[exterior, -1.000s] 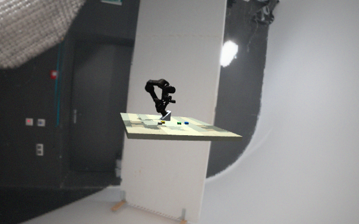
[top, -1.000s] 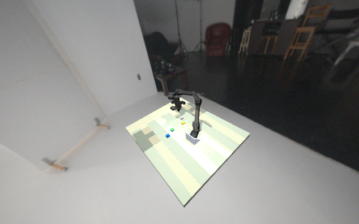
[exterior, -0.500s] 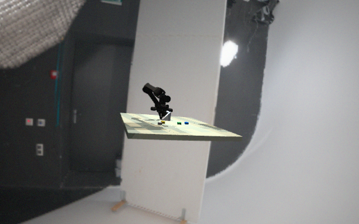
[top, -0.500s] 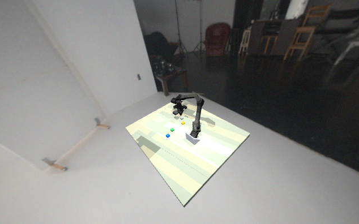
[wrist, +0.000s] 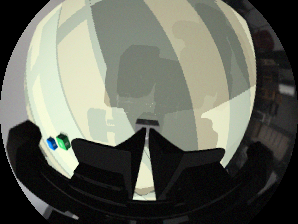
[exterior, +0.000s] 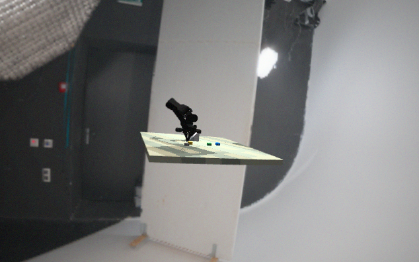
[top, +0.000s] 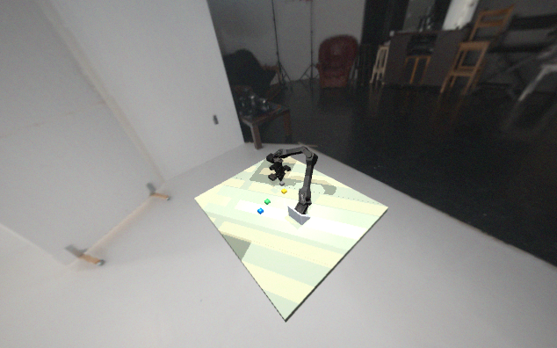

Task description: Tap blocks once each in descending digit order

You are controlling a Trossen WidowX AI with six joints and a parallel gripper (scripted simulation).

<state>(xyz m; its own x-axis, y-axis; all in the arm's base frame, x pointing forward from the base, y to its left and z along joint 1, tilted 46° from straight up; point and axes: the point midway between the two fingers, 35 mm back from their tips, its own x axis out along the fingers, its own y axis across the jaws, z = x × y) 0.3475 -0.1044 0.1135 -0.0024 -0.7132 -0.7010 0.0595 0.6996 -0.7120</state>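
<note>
My gripper (top: 281, 179) (exterior: 188, 141) (wrist: 147, 131) is shut with nothing between its tips. It points down just above a dark grey block (top: 282, 184) (exterior: 186, 144) (wrist: 147, 122); I cannot tell whether the tips touch it. A yellow block (top: 284, 191) (exterior: 190, 143) sits close by and does not show in the wrist view. A green block (top: 267, 201) (exterior: 209, 144) (wrist: 62, 141) and a blue block (top: 260, 211) (exterior: 217, 143) (wrist: 52, 143) lie further off, near each other, at the left in the wrist view. No digit is readable.
The blocks lie on a striped pale table top (top: 285, 281) (exterior: 258, 156). The arm's base stands at a grey wedge-shaped plate (top: 298, 215) (exterior: 196, 137). The arm arches over the table from this base to the grey block.
</note>
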